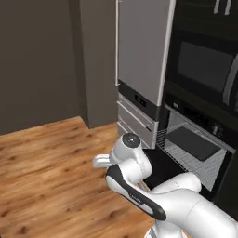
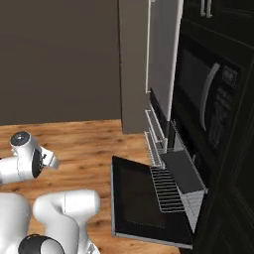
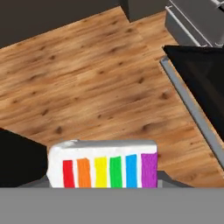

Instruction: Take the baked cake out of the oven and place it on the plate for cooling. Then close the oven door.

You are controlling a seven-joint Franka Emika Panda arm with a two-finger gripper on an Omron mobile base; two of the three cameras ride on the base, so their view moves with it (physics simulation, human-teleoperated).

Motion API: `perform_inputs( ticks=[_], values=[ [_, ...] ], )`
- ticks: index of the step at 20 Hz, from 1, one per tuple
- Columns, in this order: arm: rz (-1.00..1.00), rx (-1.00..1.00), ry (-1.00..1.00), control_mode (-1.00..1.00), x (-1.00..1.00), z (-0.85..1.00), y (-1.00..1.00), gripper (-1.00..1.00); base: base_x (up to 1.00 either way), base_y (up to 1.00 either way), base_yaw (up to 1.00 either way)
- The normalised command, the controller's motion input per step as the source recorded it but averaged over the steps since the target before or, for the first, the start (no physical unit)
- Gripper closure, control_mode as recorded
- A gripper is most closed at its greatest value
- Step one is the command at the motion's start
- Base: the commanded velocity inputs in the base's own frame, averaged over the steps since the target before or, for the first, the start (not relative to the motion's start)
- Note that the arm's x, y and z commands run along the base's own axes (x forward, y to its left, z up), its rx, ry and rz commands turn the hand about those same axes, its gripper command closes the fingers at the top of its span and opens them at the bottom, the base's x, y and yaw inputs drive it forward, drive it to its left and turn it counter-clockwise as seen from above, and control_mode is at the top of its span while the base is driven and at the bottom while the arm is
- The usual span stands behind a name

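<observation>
cake pinched in your tool, out over the floor; next find the plate, oven door hangs open.

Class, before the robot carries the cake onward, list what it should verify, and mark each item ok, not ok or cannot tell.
1. Cake is out of the oven: ok, in the hand view it sits close in front of the camera, over the wood floor.
2. Fingers closed firmly on the cake: cannot tell, the fingers are hidden.
3. Plate located: cannot tell.
4. Oven door closed: not ok, it hangs open and flat.
5. Rack pushed back in: not ok, it sticks out over the door with the dark tray on it.
</observation>
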Motion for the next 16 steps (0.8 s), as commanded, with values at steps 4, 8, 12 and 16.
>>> perform_inputs(
  ticks=[4, 8, 12, 16],
  values=[
    [0.0, 0.0, 0.0, 1.0, 0.0, 0.0, 0.0, 1.0, -0.1, -0.05, 0.77],
    [0.0, 0.0, 0.0, 1.0, 0.0, 0.0, 0.0, 1.0, -0.11, -0.01, 0.75],
    [0.0, 0.0, 0.0, 1.0, 0.0, 0.0, 0.0, 1.0, -0.08, 0.0, 0.72],
    [0.0, 0.0, 0.0, 1.0, 0.0, 0.0, 0.0, 1.0, -0.01, 0.0, 0.68]
  ],
)
